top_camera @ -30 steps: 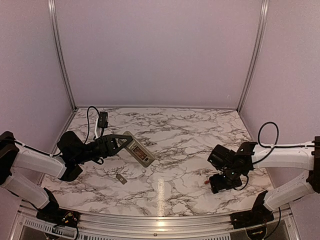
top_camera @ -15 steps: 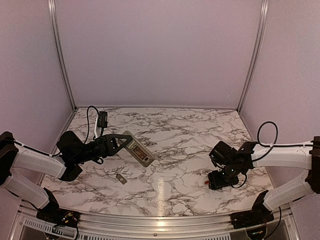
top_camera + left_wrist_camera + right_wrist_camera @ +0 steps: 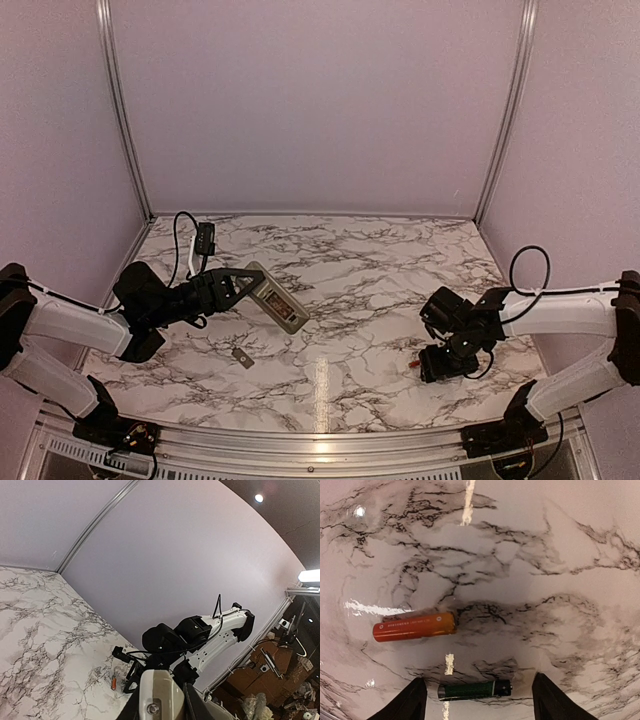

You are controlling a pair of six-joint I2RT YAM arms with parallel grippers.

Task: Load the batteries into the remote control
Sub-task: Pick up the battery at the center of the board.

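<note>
The remote control (image 3: pixel 276 298) is held off the table at the left, its grey-beige back facing up, with my left gripper (image 3: pixel 243 281) shut on its near end. In the left wrist view the remote's end (image 3: pixel 159 697) fills the space between the dark fingers. At the right, my right gripper (image 3: pixel 437 365) hangs low over the table. Its wrist view shows both batteries lying flat: the orange-red one (image 3: pixel 414 626) ahead to the left, and the dark green one (image 3: pixel 475 690) crosswise between the open jaws of my right gripper (image 3: pixel 479 679), untouched by either finger (image 3: pixel 415 702).
A small flat grey cover piece (image 3: pixel 242 356) lies on the marble table (image 3: pixel 350 270) below the remote. A black camera with its cable sits on my left gripper. Lilac walls enclose the table on three sides.
My right gripper has shifted slightly left and lower over the batteries and its jaws have narrowed a little. The left arm and the remote have not moved.
</note>
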